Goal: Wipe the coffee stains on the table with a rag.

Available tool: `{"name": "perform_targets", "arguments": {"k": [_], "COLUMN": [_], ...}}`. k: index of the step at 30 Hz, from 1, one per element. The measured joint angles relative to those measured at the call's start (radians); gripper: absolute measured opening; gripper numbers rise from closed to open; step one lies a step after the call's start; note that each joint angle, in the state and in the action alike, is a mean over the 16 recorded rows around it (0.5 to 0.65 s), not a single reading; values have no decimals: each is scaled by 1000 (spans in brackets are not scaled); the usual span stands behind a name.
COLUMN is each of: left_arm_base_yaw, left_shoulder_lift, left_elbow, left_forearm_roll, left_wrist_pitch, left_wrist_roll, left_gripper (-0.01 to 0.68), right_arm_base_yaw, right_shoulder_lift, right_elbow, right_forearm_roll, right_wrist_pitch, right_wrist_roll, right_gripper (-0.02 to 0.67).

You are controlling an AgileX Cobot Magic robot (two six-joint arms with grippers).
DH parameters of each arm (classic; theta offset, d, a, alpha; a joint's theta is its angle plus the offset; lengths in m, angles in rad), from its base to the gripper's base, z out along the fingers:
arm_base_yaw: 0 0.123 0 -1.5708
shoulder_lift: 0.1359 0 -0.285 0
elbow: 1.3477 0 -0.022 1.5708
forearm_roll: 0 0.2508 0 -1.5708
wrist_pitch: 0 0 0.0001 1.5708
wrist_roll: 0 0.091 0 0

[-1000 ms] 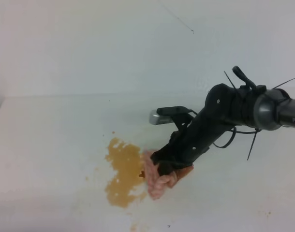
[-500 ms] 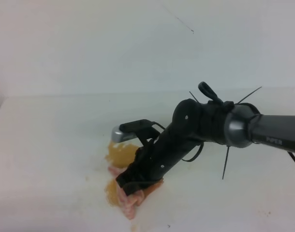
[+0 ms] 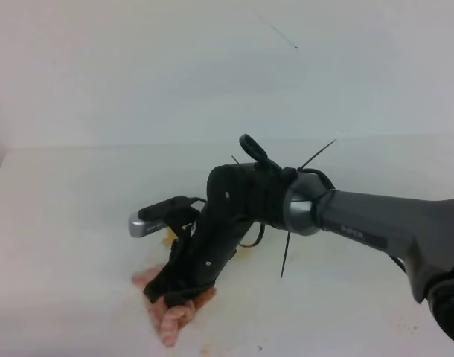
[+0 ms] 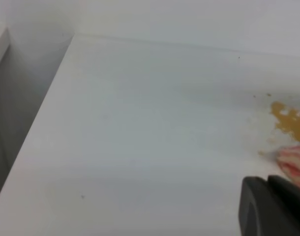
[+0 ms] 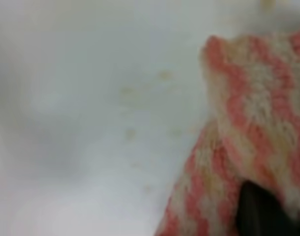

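Note:
My right gripper reaches across to the left of the table and is shut on the rag, a pink and white striped wad pressed onto the surface. In the right wrist view the rag fills the right side, with a dark fingertip under its lower edge. The arm hides most of the coffee stains in the exterior view. From the left wrist camera a tan patch of the coffee stains shows just above the rag. My left gripper shows only in the left wrist view.
A dark blocky part sits at the bottom right of the left wrist view; it is my left gripper. The table's left edge drops off beside a wall. Faint tan specks dot the surface near the rag.
My right arm has swept left with the rag, from the stain's right edge across it to its left side. Most of the stain is now hidden under the arm.

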Motion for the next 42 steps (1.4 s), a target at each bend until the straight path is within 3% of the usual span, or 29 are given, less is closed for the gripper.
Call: {"name": "perform_targets", "arguments": {"k": [10,23,32,42], "left_arm_base_yaw": [0,0,0,0], "left_shoulder_lift": [-2,-2,0,0], "left_elbow": [2,2,0,0], "left_forearm_roll": [0,0,0,0], "left_wrist_pitch": [-1,-1,0,0], "left_wrist_roll": [0,0,0,0], "left_gripper": [-2,-2,-3,-3], "right_arm_base_yaw": [-89,-239,-204,-114], "right_shoulder_lift": [36,51,157,329], "right_elbow": [-84,-112,-282,-601], "right_forearm_roll": [-215,-208,-110,-53], "right_wrist_pitch": [29,4,14,180], "right_wrist_roll": [120,152,145,148], "right_gripper": [21,23,25,29]}}
